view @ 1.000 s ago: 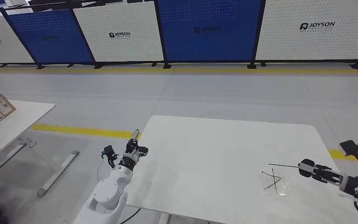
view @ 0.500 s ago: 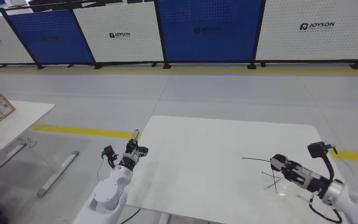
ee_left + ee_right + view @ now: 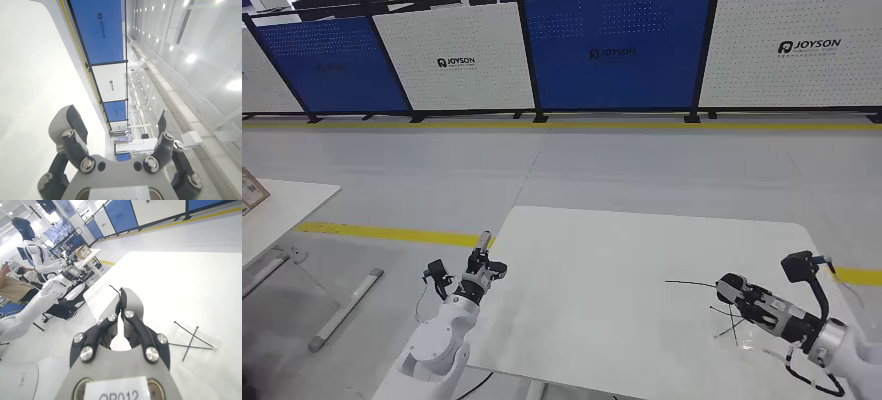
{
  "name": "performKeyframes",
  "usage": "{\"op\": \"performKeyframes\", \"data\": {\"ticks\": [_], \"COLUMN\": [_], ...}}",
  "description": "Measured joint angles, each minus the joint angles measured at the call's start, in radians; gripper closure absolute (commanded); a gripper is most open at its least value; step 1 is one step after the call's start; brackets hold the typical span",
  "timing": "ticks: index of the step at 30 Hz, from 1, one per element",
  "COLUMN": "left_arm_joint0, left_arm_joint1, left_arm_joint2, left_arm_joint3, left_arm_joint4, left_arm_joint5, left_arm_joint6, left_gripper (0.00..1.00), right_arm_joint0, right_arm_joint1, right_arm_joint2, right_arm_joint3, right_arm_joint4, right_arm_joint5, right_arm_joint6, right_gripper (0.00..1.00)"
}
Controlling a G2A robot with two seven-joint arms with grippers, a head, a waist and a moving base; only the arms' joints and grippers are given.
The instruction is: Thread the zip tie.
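Observation:
My right gripper (image 3: 724, 288) (image 3: 120, 292) is over the right part of the white table (image 3: 622, 280), shut on a thin black zip tie (image 3: 690, 284) that sticks out leftward from its tips; the zip tie's end (image 3: 113, 288) pokes past the fingertips in the right wrist view. Three more black zip ties (image 3: 729, 322) (image 3: 191, 340) lie crossed on a clear plastic bag (image 3: 213, 340) on the table, just beside that gripper. My left gripper (image 3: 482, 247) (image 3: 121, 121) is off the table's left edge, held level and open, with nothing between its fingers.
A second white table (image 3: 272, 210) stands at the far left across the floor. Blue and white partition panels (image 3: 612, 55) line the back. In the right wrist view another white robot (image 3: 32, 251) and a seated person (image 3: 11, 283) are far off.
My right arm has swung leftward and inward over the table, carrying the zip tie from the right edge to just past the bag. The left arm has stayed still.

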Motion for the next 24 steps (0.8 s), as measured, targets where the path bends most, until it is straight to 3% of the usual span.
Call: {"op": "performKeyframes", "data": {"ticks": [7, 18, 24], "left_arm_joint0": [0.000, 0.000, 0.000], "left_arm_joint1": [0.000, 0.000, 0.000], "left_arm_joint2": [0.000, 0.000, 0.000], "left_arm_joint3": [0.000, 0.000, 0.000], "left_arm_joint4": [0.000, 0.000, 0.000], "left_arm_joint5": [0.000, 0.000, 0.000], "left_arm_joint6": [0.000, 0.000, 0.000], "left_gripper": [0.00, 0.00, 0.00], "right_arm_joint0": [0.082, 0.084, 0.096], "right_arm_joint1": [0.010, 0.010, 0.010], "right_arm_joint2": [-0.100, -0.099, -0.131], "right_arm_joint3": [0.010, 0.009, -0.023], "right_arm_joint4": [-0.114, -0.116, -0.161], "right_arm_joint5": [0.000, 0.000, 0.000], "right_arm_joint6": [-0.074, -0.078, -0.147], "right_gripper": [1.00, 1.00, 1.00]}}
